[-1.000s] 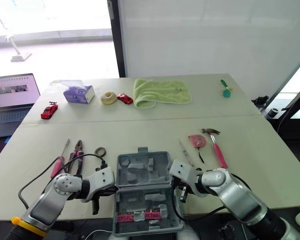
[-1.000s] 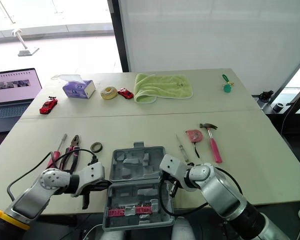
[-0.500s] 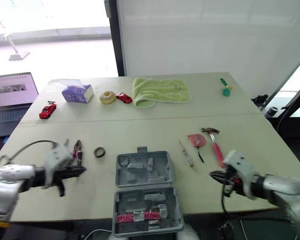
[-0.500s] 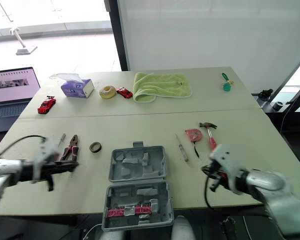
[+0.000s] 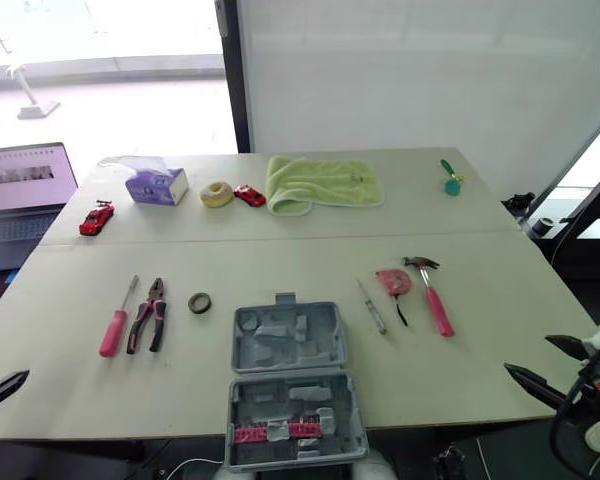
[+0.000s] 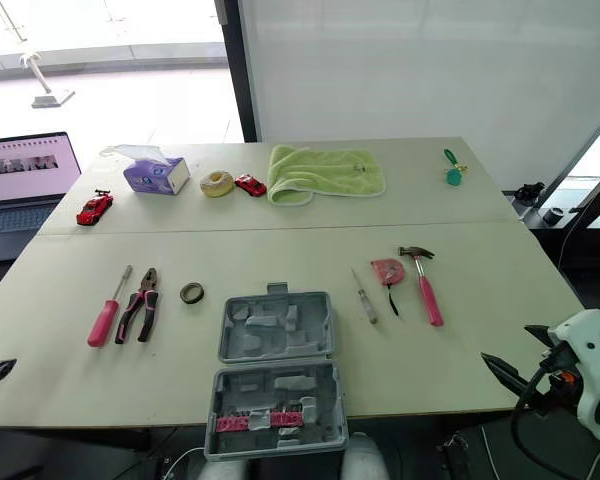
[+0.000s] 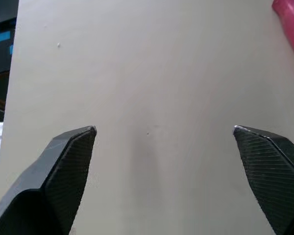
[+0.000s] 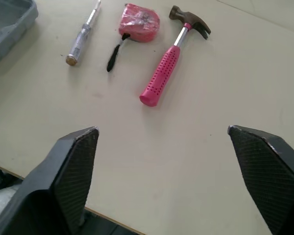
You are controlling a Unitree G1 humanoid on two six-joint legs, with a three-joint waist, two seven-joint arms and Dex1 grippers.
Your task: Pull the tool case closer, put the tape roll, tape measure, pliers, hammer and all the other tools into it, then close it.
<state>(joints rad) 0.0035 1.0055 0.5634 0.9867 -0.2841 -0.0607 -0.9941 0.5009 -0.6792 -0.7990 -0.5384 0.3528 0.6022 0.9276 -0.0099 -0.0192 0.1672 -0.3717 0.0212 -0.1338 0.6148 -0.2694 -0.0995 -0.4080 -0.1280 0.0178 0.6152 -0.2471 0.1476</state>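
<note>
The grey tool case (image 5: 290,385) lies open at the table's front middle, its moulded trays mostly bare. Left of it lie a pink-handled screwdriver (image 5: 117,320), pliers (image 5: 148,315) and a dark tape roll (image 5: 200,302). On its right are a clear screwdriver (image 5: 371,305), a red tape measure (image 8: 138,22) and a pink-handled hammer (image 8: 169,63). My left gripper (image 7: 164,129) is open over bare table at the front left edge, near the screwdriver's pink handle (image 7: 290,24). My right gripper (image 8: 161,129) hangs open at the front right edge, short of the hammer. Neither holds anything.
Along the far side sit a tissue box (image 5: 157,186), two red toy cars (image 5: 97,220), a yellow ring (image 5: 217,195), a green towel (image 5: 320,184) and a small green item (image 5: 451,178). A laptop (image 5: 25,195) stands off the table's left.
Both arms have swung outward from the sides of the case to the table's front left and front right edges. The case and tools lie where they were.
</note>
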